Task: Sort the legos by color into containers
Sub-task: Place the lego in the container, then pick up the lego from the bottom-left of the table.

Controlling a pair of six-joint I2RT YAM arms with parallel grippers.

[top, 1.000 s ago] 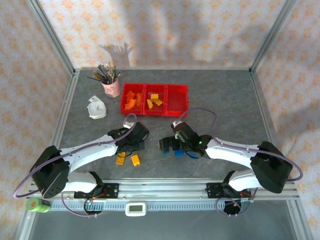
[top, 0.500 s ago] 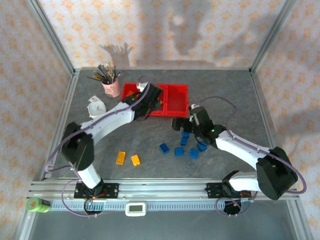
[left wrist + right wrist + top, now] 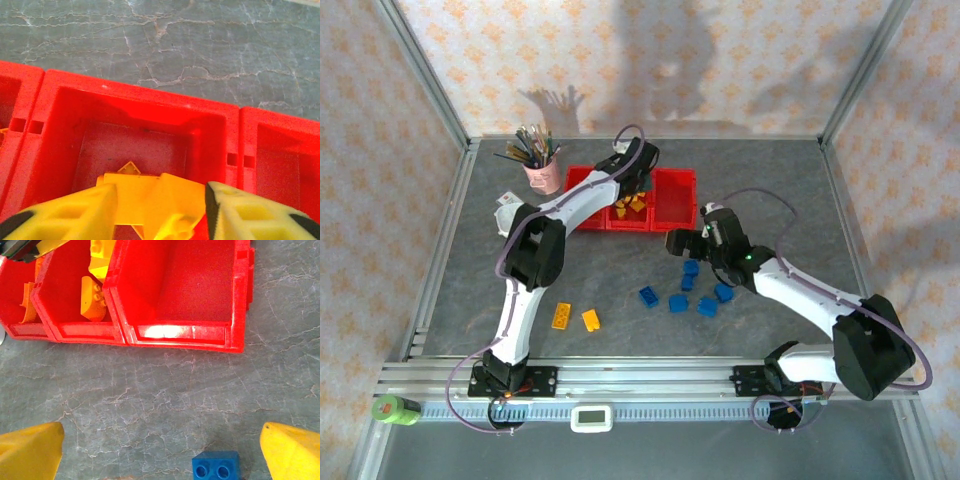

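Three joined red containers (image 3: 674, 205) stand at the back of the table. The left one holds orange legos (image 3: 582, 197), the middle one yellow legos (image 3: 631, 203). My left gripper (image 3: 633, 192) hovers over the middle container (image 3: 130, 145); its jaws stand apart, and a blurred yellow lego (image 3: 165, 200) lies loose between the fingers (image 3: 75, 215). My right gripper (image 3: 677, 243) is open and low over the table, in front of the bare right container (image 3: 185, 285), with a blue lego (image 3: 216, 466) just below its gap. Several blue legos (image 3: 678, 303) lie around it.
A yellow lego (image 3: 591, 320) and an orange one (image 3: 561, 315) lie near the front left. A pink cup of brushes (image 3: 542, 168) and a white round object (image 3: 512, 215) stand left of the containers. A green roll (image 3: 395, 408) sits off the table's front left corner.
My left arm has swung from the near table up to the containers, and its jaws have opened over the middle one. My right gripper moved away from the near blue legos toward the containers.
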